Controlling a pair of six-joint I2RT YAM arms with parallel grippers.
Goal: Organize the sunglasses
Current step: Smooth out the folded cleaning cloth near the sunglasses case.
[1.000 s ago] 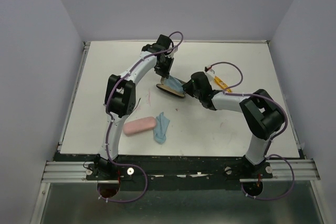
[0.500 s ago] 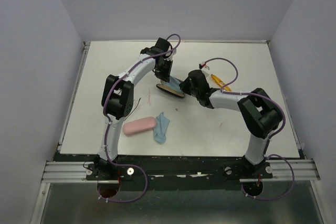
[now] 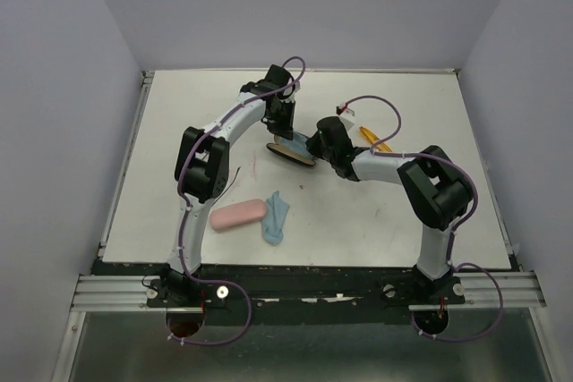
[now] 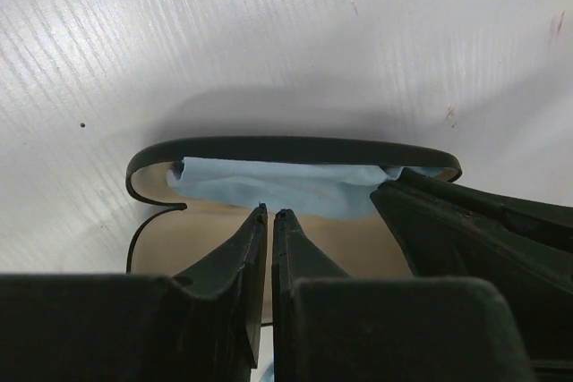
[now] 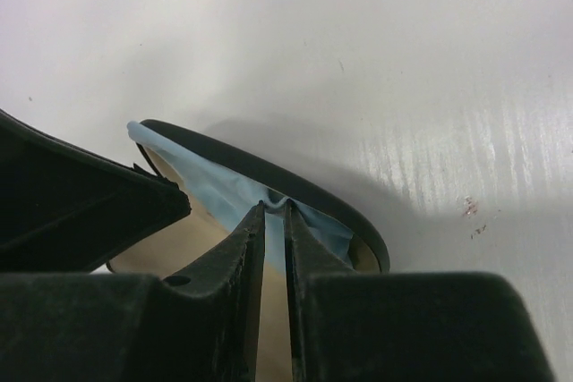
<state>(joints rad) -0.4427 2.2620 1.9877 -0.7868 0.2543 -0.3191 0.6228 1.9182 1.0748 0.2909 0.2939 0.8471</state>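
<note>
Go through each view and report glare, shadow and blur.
Top external: even, soft light on the table, no glare. Left wrist: streaky sheen on the table, soft shadow behind the open case, the left gripper dark and blurred. Right wrist: bright glare on the table right of the case, the right gripper out of focus.

The overhead camera looks down over the table (image 3: pixel 358 221); both wrist cameras closely face the black case (image 4: pixel 295 142).
</note>
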